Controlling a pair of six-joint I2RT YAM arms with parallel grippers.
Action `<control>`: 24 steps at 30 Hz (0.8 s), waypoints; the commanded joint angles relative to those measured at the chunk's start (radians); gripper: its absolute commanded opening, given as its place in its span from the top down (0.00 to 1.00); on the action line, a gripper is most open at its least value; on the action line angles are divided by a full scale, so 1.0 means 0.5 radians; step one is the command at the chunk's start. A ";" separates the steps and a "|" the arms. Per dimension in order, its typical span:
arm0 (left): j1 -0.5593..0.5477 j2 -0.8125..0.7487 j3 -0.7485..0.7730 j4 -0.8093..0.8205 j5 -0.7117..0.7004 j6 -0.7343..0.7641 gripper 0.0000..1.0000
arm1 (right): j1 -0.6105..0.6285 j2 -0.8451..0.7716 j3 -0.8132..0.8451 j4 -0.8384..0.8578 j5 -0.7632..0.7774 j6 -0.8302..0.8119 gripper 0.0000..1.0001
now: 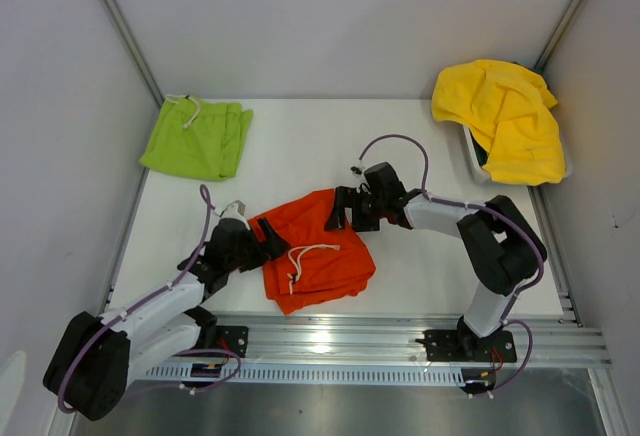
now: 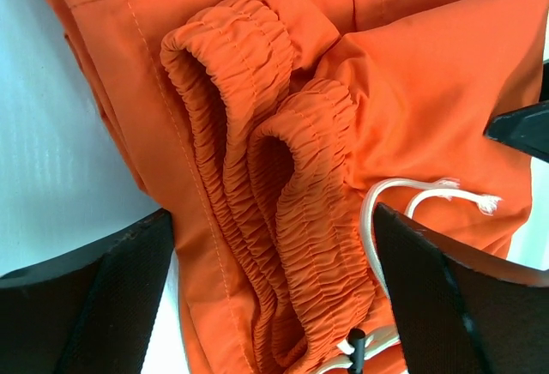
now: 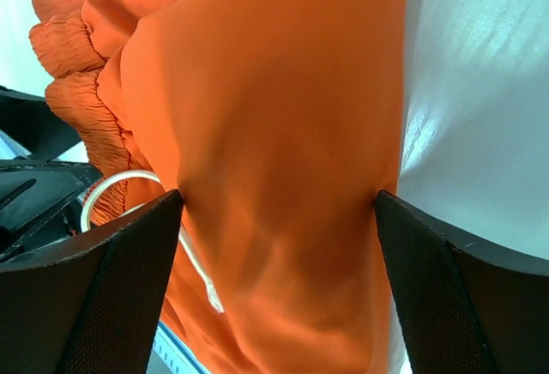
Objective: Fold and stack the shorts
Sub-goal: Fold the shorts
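Note:
The orange-red shorts [image 1: 318, 254] lie folded near the table's front edge, white drawstring [image 1: 305, 256] on top. The lime-green shorts [image 1: 197, 138] lie folded at the back left, away from both arms. My left gripper [image 1: 268, 241] is at the orange pair's left edge. It is open, its fingers either side of the bunched elastic waistband [image 2: 292, 220]. My right gripper [image 1: 340, 212] is at the pair's far right corner, also open, with smooth orange cloth [image 3: 283, 134] lying between its wide-set fingers. Neither gripper pinches the cloth.
A white bin [image 1: 470, 163] at the back right holds yellow cloth [image 1: 505, 116] that hangs over its rim. Grey walls close in the table on three sides. A metal rail [image 1: 400, 331] runs along the front edge.

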 commanded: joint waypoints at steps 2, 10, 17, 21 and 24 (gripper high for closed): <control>-0.004 0.048 0.050 0.076 0.041 -0.041 0.09 | -0.009 0.062 -0.020 0.276 -0.223 0.017 0.14; 0.005 0.317 0.203 0.146 0.139 0.064 0.38 | -0.006 0.115 -0.075 0.448 -0.352 0.106 0.64; 0.076 0.462 0.439 0.113 0.152 0.217 0.71 | -0.034 0.041 -0.146 0.454 -0.184 0.201 1.00; 0.097 0.673 0.681 0.107 0.130 0.367 0.79 | -0.009 -0.143 -0.399 0.546 0.068 0.416 1.00; 0.100 0.869 0.997 0.015 0.176 0.462 0.84 | 0.180 -0.351 -0.502 0.427 0.414 0.502 1.00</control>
